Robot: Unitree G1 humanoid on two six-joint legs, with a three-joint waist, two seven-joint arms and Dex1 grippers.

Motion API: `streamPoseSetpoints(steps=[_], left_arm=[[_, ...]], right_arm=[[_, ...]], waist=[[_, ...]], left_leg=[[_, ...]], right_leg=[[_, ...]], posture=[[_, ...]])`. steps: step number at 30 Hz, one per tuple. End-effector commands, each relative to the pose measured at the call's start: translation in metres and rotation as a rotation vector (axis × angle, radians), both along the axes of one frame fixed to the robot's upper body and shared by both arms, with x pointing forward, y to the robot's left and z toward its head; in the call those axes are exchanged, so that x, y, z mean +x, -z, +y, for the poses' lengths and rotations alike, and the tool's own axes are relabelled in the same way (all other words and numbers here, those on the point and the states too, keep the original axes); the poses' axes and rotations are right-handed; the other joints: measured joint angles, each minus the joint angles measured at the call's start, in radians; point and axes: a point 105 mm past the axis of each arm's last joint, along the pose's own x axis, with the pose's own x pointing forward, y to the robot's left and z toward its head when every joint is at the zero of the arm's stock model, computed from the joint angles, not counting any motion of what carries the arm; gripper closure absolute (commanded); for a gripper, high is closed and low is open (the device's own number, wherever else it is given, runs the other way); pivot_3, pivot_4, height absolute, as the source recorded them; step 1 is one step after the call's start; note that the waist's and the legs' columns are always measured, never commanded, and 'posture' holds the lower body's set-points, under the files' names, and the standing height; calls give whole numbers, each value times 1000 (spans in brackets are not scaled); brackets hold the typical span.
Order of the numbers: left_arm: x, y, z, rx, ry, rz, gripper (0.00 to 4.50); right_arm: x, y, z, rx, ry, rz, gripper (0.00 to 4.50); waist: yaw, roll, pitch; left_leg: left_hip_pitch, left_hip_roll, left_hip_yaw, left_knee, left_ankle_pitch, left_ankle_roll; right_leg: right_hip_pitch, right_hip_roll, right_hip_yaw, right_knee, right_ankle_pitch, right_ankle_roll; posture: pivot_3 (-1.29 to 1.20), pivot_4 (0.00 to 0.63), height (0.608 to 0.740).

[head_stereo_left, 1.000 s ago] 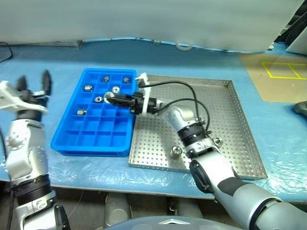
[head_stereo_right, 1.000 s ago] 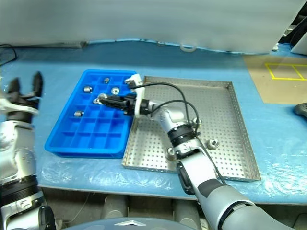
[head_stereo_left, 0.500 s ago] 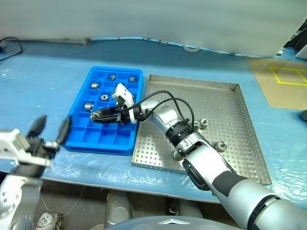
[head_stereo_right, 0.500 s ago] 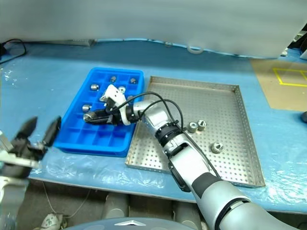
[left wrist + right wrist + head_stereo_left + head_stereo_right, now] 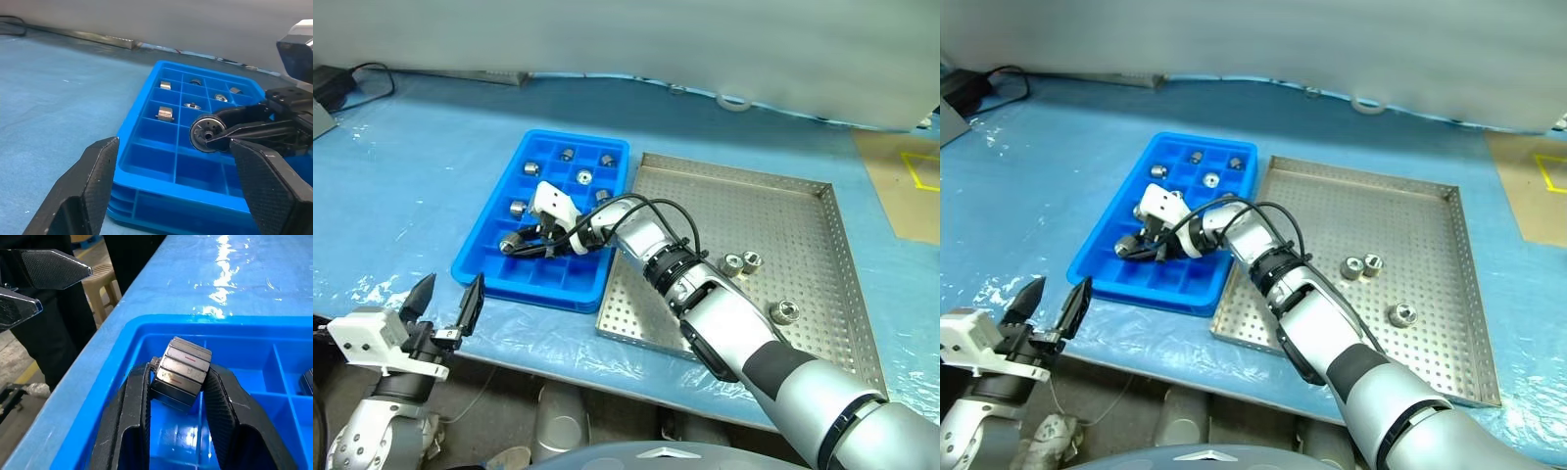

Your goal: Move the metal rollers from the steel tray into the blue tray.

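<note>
My right gripper (image 5: 521, 247) reaches across the blue tray (image 5: 538, 287) and is shut on one metal roller (image 5: 181, 372), held just above a compartment at the tray's near left. Several more rollers (image 5: 584, 177) lie in the far compartments. The steel tray (image 5: 773, 211) sits right of the blue tray, with three rollers (image 5: 742, 261) on its perforated floor. My left gripper (image 5: 445, 304) hangs open in front of the table's edge, level with the blue tray and apart from it, with nothing between its fingers (image 5: 93, 191).
Both trays rest on a table with a blue plastic covering (image 5: 421, 176). A cable and a dark box (image 5: 328, 83) lie at the far left. A stool (image 5: 100, 276) stands on the floor below the table's front edge.
My left arm has dropped from beside the blue tray to just in front of the table's edge, staying open. My right gripper has carried the roller toward the blue tray's near left and lower. The camera swung.
</note>
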Motion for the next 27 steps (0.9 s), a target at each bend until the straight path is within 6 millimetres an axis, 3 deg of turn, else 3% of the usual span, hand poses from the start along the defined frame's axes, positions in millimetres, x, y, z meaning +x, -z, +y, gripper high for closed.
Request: streamPoseSetpoints(steps=[1,6,12,19,23,27], left_arm=[[1,-4,-1,19,-37,-38,520],[0,1,-1,2,-83,-41,520],[-7,11,-2,-9,-153,-19,520],[-21,15,0,-27,-257,-14,520],[-27,14,0,-36,-292,-24,520],[-30,16,-2,-38,-308,-24,520]], right_arm=[[-88,-50,93,180,-270,-25,3347],[-100,-64,104,232,-273,-34,3347],[-131,-76,111,291,-395,-73,3347],[-168,-71,108,292,-572,-141,3347],[-175,-66,112,290,-573,-203,3347],[-164,-65,119,285,-485,-246,3347]], waist=[[1,0,0],[2,0,0],[31,0,0],[88,0,0],[143,0,0],[194,1,0]], left_leg=[[0,0,0,0,0,0],[0,0,0,0,0,0],[0,0,0,0,0,0],[0,0,0,-1,0,1],[0,0,-1,-1,-1,1],[2,0,-1,-1,-1,1]], right_leg=[[0,0,0,0,0,0],[0,0,0,0,0,0],[0,0,0,0,0,0],[0,0,0,-2,-1,1],[1,0,1,-2,-3,4],[2,1,2,-2,-4,7]], posture=[[507,150,740],[556,150,740],[622,150,740],[712,150,740],[739,150,740],[747,150,740]])
